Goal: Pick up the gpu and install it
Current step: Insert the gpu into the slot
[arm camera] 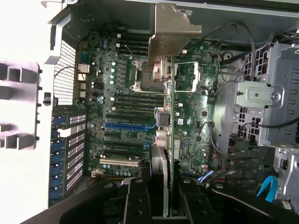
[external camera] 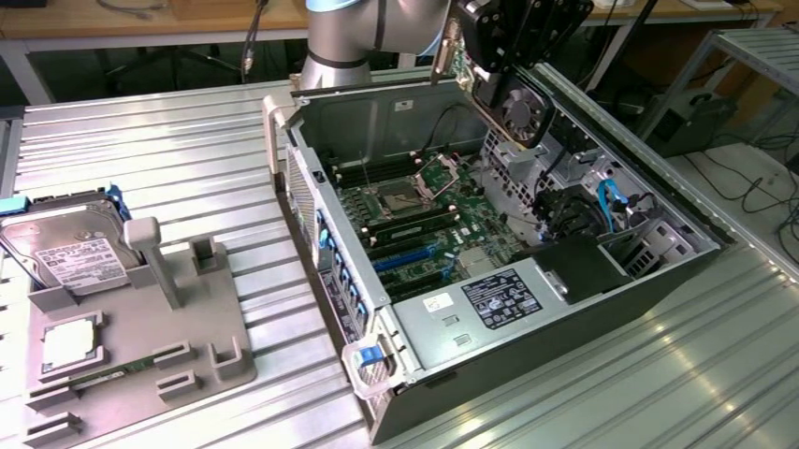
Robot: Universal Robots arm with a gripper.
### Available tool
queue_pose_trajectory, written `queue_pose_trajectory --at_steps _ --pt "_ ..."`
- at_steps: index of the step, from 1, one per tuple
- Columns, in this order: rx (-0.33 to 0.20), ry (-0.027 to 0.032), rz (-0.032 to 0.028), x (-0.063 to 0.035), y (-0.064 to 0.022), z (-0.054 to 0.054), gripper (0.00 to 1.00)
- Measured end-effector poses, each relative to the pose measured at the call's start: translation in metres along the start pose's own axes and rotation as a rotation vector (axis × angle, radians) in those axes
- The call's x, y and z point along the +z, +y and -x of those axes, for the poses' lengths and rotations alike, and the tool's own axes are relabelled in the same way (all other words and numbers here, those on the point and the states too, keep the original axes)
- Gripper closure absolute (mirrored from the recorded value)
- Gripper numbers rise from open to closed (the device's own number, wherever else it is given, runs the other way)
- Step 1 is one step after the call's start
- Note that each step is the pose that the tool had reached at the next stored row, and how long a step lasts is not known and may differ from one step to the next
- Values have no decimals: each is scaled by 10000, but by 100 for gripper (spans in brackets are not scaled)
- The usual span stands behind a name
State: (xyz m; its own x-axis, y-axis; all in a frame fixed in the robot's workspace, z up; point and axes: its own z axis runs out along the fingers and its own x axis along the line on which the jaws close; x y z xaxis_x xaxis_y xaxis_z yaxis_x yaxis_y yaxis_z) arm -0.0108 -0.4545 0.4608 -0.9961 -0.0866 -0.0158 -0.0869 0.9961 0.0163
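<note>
I am watching the exterior view from high up and off to one side, angling down over the ribbed table (external camera: 163, 140) onto the opened computer case (external camera: 562, 374). It is sitting far enough back to be taking in the arm (external camera: 355, 37) and a bench (external camera: 75, 19) behind. The wrist view is riding on the arm, pointing down into the case from close in, with the gripper (arm camera: 166, 200) and the gpu (arm camera: 174, 32) it carries edge-on in the foreground. Both views are sharing the motherboard (external camera: 418, 210), its blue slots (arm camera: 124, 125) and the drive cage (arm camera: 275, 93).
</note>
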Motion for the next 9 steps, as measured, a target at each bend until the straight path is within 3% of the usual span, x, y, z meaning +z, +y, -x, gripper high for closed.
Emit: queue_pose_trajectory --at_steps 9 --pt "-420 7 7 0 0 0 72"
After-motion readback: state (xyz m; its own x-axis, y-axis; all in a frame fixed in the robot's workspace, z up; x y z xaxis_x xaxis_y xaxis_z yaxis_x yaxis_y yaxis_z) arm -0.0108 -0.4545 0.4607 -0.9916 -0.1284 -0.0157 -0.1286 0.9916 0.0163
